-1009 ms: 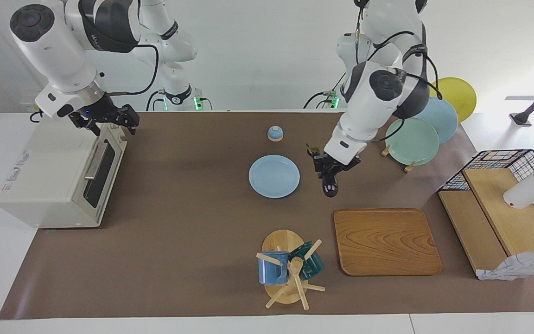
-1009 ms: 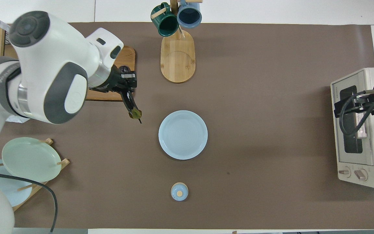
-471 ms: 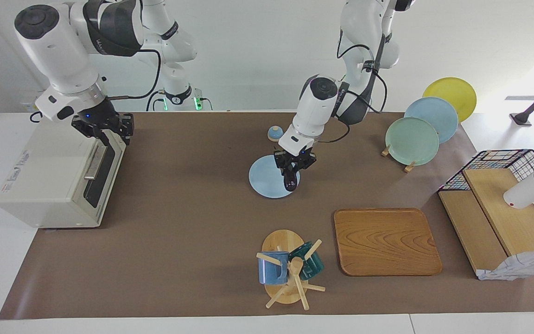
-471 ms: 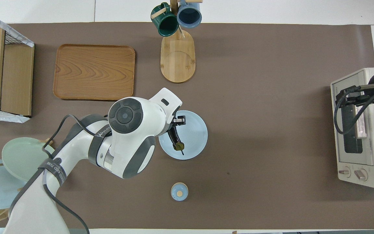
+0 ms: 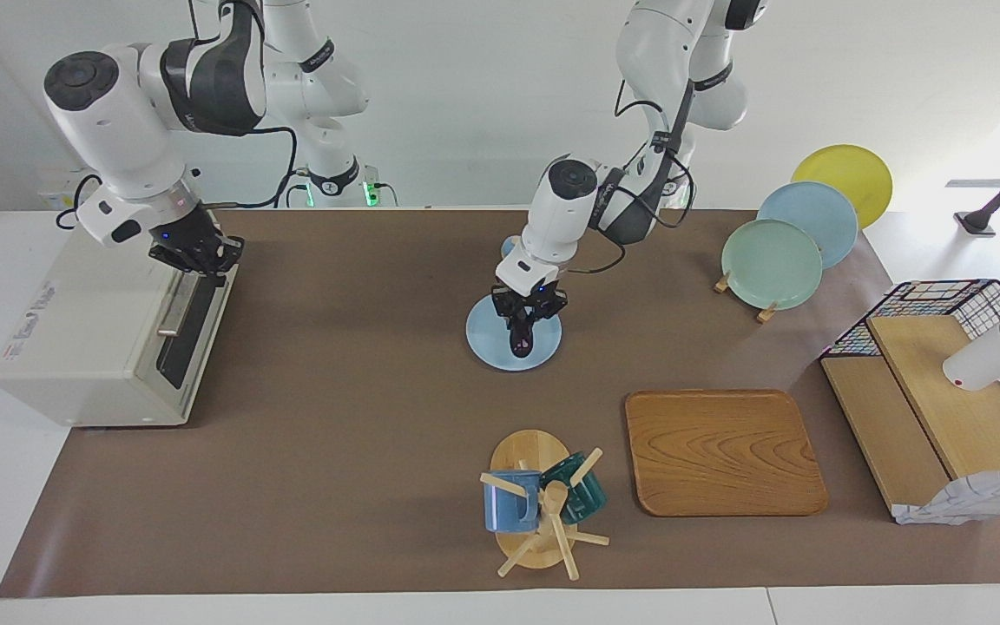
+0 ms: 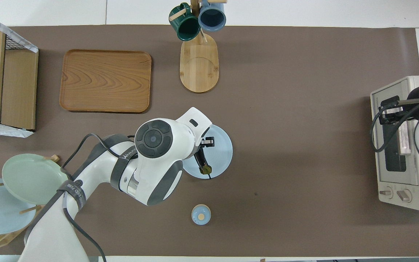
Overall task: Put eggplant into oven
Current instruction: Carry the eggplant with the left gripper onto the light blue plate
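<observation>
Brown mat: left gripper fingers clasp eggplant, roughly level, over plate.

One camera sits high across the surface and faces the robots, whose bases stand along its top edge; it takes in the whole brown mat from some way off. The other hangs high above the robots' own end and looks steeply down and forward, so the arms enter from its bottom edge. The two are half a turn apart. Both show the oven, the blue plate, the wooden tray and the mug stand.
</observation>
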`<move>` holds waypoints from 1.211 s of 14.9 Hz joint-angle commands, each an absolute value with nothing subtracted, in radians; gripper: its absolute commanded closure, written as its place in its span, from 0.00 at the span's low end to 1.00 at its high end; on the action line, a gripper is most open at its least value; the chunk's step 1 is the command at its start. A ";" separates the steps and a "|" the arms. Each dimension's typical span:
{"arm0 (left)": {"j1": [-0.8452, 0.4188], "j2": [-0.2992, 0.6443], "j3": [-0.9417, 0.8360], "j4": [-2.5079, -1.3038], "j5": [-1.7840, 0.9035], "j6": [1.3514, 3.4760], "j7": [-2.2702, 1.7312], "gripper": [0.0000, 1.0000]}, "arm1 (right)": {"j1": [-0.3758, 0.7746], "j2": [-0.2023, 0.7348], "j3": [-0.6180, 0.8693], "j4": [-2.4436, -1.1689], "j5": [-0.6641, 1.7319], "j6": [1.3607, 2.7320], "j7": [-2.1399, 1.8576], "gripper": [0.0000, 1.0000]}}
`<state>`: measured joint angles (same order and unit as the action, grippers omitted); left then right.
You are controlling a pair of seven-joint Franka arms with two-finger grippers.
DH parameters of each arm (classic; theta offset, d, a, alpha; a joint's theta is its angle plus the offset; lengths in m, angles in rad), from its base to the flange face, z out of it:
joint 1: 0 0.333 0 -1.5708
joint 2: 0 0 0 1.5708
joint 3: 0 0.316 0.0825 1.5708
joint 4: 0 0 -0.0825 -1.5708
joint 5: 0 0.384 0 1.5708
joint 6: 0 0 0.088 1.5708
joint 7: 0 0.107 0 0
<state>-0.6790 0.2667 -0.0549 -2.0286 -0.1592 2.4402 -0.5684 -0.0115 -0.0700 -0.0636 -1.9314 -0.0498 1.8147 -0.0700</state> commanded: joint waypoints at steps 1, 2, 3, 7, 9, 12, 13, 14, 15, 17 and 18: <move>-0.701 0.270 -0.037 -2.045 -0.176 2.464 -0.571 1.00 | -0.020 -0.110 -0.060 -1.994 -0.112 1.845 -0.075 1.00; -0.701 0.270 -0.037 -2.045 -0.176 2.462 -0.571 1.00 | -0.023 -0.112 -0.060 -1.996 -0.135 1.844 -0.075 1.00; -0.701 0.270 -0.035 -2.045 -0.176 2.461 -0.569 1.00 | -0.034 -0.113 -0.060 -1.999 -0.150 1.845 -0.075 1.00; -0.701 0.268 -0.035 -2.045 -0.176 2.456 -0.563 0.15 | -0.066 -0.124 -0.060 -2.040 -0.161 1.861 -0.075 1.00; -0.700 0.261 -0.035 -2.043 -0.176 2.438 -0.563 0.00 | -0.080 -0.120 -0.060 -2.043 -0.166 1.868 -0.080 1.00; -0.684 0.238 -0.034 -2.036 -0.176 2.396 -0.549 0.00 | -0.098 -0.117 -0.060 -2.068 -0.172 1.885 -0.081 1.00; -0.675 0.226 -0.032 -2.031 -0.176 2.381 -0.546 0.00 | -0.100 -0.114 -0.060 -2.069 -0.179 1.893 -0.081 1.00; -0.661 0.216 -0.032 -2.025 -0.176 2.369 -0.546 0.00 | -0.106 -0.114 -0.060 -2.071 -0.193 1.896 -0.081 1.00; -0.652 0.209 -0.031 -2.010 -0.176 2.347 -0.546 0.00 | -0.109 -0.112 -0.060 -2.077 -0.196 1.898 -0.080 1.00; -0.597 0.206 -0.028 -1.956 -0.173 2.283 -0.545 0.00 | -0.109 -0.107 -0.060 -2.079 -0.201 1.905 -0.083 1.00; -0.562 0.204 -0.026 -1.919 -0.166 2.222 -0.532 0.00 | -0.107 -0.106 -0.060 -2.080 -0.216 1.905 -0.084 1.00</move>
<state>-0.6262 0.2194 -0.0267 -1.9797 -0.1592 2.3290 -0.5652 -0.0958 -0.0903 -0.0656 -2.0523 -0.1872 1.8793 -0.0700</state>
